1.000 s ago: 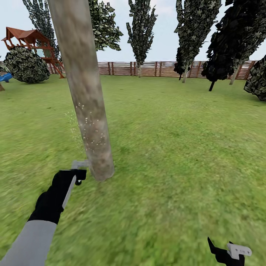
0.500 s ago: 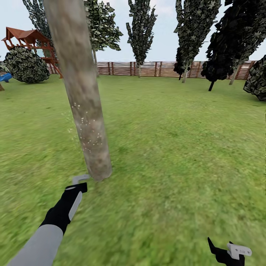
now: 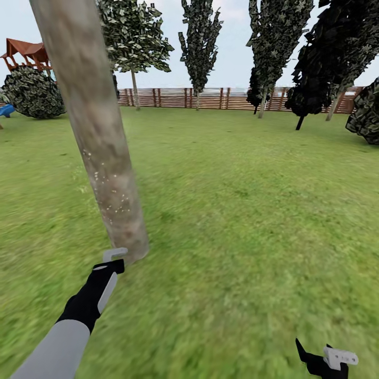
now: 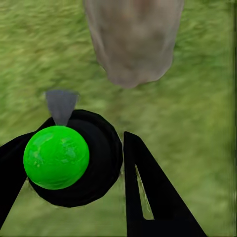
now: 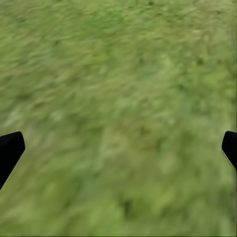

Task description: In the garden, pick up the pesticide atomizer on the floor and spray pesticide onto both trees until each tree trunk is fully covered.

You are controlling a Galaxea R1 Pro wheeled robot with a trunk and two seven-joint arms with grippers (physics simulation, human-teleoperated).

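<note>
1. In the head view, the leaning tree trunk (image 3: 100, 142) runs from the upper left of the frame down to the grass lawn (image 3: 237, 221) at lower left, with whitish pesticide (image 3: 110, 197) specks dotting its lower part.
2. The left end effector (image 4: 74, 163) is clenched around the pesticide atomizer (image 4: 57, 155), whose green ball and grey nozzle point at the trunk base; in the head view it sits just below the trunk foot.
3. The right end effector (image 5: 118, 148) hangs released over grass, at the lower right corner in the head view.
4. A wooden fence (image 3: 210, 98) and dark trees (image 3: 200, 42) line the top of the frame.
</note>
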